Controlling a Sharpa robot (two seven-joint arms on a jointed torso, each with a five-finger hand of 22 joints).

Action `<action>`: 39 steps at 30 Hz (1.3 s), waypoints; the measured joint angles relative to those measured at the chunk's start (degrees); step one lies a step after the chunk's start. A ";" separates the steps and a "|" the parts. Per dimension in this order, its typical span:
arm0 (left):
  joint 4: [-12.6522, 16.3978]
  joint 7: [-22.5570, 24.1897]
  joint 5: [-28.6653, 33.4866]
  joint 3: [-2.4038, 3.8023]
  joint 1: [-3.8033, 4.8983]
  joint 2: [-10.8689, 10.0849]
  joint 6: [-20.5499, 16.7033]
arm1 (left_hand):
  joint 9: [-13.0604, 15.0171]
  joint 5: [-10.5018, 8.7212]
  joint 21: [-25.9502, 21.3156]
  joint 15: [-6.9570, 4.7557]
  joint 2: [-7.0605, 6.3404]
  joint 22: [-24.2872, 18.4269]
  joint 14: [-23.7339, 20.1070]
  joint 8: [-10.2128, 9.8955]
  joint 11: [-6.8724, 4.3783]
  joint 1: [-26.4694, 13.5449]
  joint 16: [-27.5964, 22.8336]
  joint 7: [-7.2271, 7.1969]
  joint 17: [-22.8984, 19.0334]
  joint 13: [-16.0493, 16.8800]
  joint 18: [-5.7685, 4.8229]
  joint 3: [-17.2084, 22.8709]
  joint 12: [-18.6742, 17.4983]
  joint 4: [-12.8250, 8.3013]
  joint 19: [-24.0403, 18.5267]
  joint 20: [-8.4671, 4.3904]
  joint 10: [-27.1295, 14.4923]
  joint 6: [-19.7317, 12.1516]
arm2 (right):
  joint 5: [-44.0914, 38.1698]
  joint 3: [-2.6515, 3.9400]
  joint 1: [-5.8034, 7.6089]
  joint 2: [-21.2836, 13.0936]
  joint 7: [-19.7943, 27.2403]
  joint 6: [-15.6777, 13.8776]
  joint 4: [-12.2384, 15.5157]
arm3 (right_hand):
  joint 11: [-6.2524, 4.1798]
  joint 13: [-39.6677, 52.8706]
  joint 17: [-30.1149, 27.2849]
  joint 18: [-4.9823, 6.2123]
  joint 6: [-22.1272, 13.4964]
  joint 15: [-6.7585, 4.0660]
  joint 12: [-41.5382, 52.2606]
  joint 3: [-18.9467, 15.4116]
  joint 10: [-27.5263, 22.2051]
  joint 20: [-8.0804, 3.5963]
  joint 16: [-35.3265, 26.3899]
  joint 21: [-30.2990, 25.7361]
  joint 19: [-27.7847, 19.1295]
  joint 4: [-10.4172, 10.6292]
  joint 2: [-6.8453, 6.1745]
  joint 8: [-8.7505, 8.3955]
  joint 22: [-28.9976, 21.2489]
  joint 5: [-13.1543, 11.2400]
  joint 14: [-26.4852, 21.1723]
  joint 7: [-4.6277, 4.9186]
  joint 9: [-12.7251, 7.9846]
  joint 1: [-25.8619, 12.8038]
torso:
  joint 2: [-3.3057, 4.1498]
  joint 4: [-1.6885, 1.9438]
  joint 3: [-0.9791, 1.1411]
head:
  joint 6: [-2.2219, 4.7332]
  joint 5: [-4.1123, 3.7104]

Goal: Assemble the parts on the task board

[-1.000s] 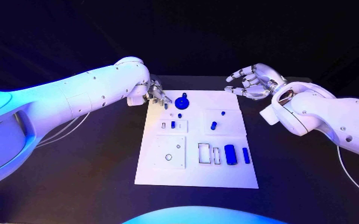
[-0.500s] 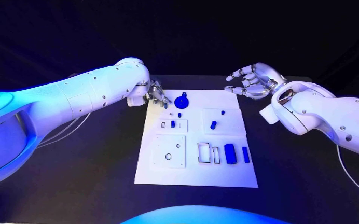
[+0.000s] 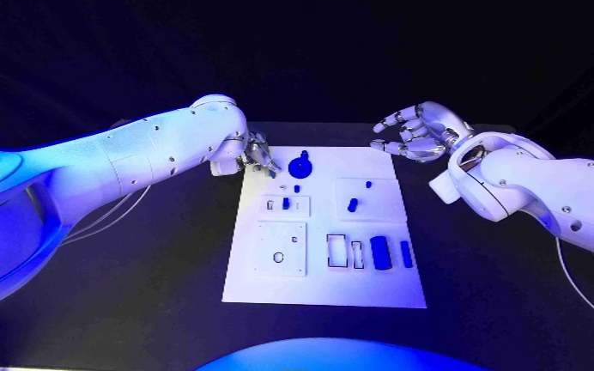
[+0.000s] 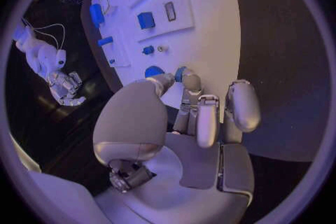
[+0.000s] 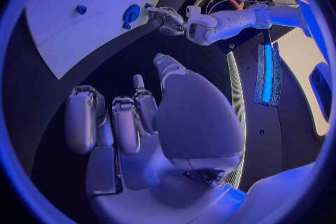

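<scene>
The white task board (image 3: 324, 281) lies in the middle of the black table. A blue round part (image 3: 300, 166) sits near its far edge. My left hand (image 3: 257, 155) hovers at the board's far left corner, fingers drawn together beside that round part (image 4: 154, 71); whether they touch it I cannot tell. My right hand (image 3: 415, 138) hangs past the far right corner, fingers apart and holding nothing. A blue cylinder (image 3: 378, 253) and a blue bar (image 3: 406, 253) lie near the board's right edge. Small blue pieces (image 3: 352, 205) stand mid-board.
Dark tabletop (image 3: 148, 268) surrounds the board on both sides. My left arm (image 3: 136, 161) reaches over the table's far left part. The right wrist view shows the board (image 5: 77, 33), the round part (image 5: 131, 13) and my left hand (image 5: 167, 18).
</scene>
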 measured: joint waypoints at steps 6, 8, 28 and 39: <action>0.28 0.18 1.56 0.13 -0.03 -0.49 -0.81 | 1.74 -0.33 0.45 -0.21 -0.36 1.02 -0.21 3.49 -0.16 1.87 0.27 -0.37 0.00 0.70 0.00 4.21 0.66 0.43 0.41 -0.41 0.77 -0.81 | 0.00 0.00 0.00 0.05 0.00 0.01 -0.05 | 0.00 0.00 0.00 0.00 0.00 0.00 0.00 0.00 0.00 0.00 0.00 0.00 0.00 0.00 0.00 0.00 0.00 0.00 0.00 0.00 0.00 0.00 | -0.04 -0.06 0.01 | -0.01 -0.01; 0.47 0.26 2.43 0.23 -0.03 -0.80 -1.08 | 1.74 -0.43 0.45 -0.21 -0.32 1.19 -0.21 4.91 -0.16 1.92 0.27 -0.60 0.00 0.87 0.00 5.20 0.82 1.42 0.41 -0.41 0.77 -1.35 | 0.00 0.00 -0.02 0.05 0.00 0.02 -0.10 | 0.00 -0.01 0.00 0.00 0.00 0.00 0.00 0.00 0.00 0.00 0.00 0.00 0.00 0.00 0.00 0.00 0.00 0.00 0.00 0.00 0.00 0.00 | -0.05 -0.07 0.01 | 0.02 -0.01; 8.52 0.46 8.71 0.36 -0.02 -8.02 -2.20 | 9.68 0.78 1.18 -0.61 -3.24 2.37 -0.22 7.24 -0.93 0.04 1.16 -0.62 0.00 1.76 0.00 9.81 1.79 2.73 0.84 -0.85 2.68 -1.99 | 0.00 0.00 -0.11 -0.14 -0.04 0.08 -0.32 | 0.00 -0.02 -0.01 0.00 0.00 0.00 0.00 0.00 0.00 0.00 0.00 0.00 0.00 0.00 0.00 0.00 -0.01 0.22 0.00 0.00 0.01 0.00 | -0.07 0.13 0.07 | 0.00 0.05; 16.65 1.44 5.16 0.29 -0.96 -12.15 -4.87 | 10.30 4.30 2.43 -1.05 -6.06 4.68 -0.19 7.62 -1.67 -2.79 1.28 -1.21 0.00 3.12 0.00 14.23 2.90 0.00 1.99 -1.52 4.99 -0.35 | 0.01 0.00 -0.33 -0.34 -0.05 0.09 -0.36 | 0.00 -0.03 -0.02 0.00 0.00 0.00 0.00 0.00 0.00 0.00 0.00 0.00 0.00 0.00 0.00 0.00 0.04 0.22 0.00 0.00 0.01 0.00 | -0.05 0.07 0.04 | 0.12 0.47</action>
